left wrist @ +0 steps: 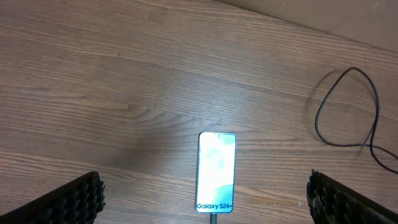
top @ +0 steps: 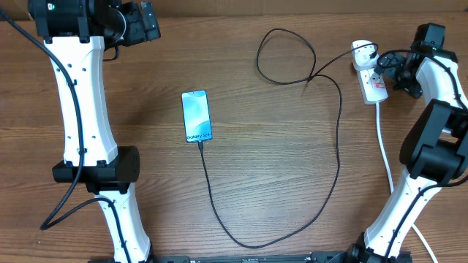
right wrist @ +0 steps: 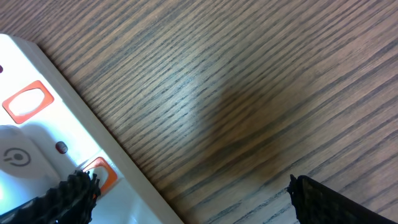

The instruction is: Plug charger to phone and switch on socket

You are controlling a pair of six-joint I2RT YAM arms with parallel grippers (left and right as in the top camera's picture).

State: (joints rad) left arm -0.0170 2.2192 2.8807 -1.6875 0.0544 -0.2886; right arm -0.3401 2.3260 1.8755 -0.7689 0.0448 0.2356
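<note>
The phone (top: 197, 115) lies flat left of the table's middle, its light blue screen reading "Galaxy S24+"; it also shows in the left wrist view (left wrist: 216, 172). The thin black charger cable (top: 338, 139) is plugged into the phone's near end, loops across the table and runs to the white socket strip (top: 369, 77) at the far right. My left gripper (top: 146, 22) is open at the far left, well away from the phone. My right gripper (top: 387, 68) is open just right of the socket (right wrist: 37, 162), with only one finger over its edge; that fingertip rests by an orange-red switch (right wrist: 99, 174).
The socket's thick white cord (top: 386, 157) runs toward the near edge along my right arm's base. The charger cable forms a loop (top: 285, 57) at the far middle. The table is bare wood elsewhere.
</note>
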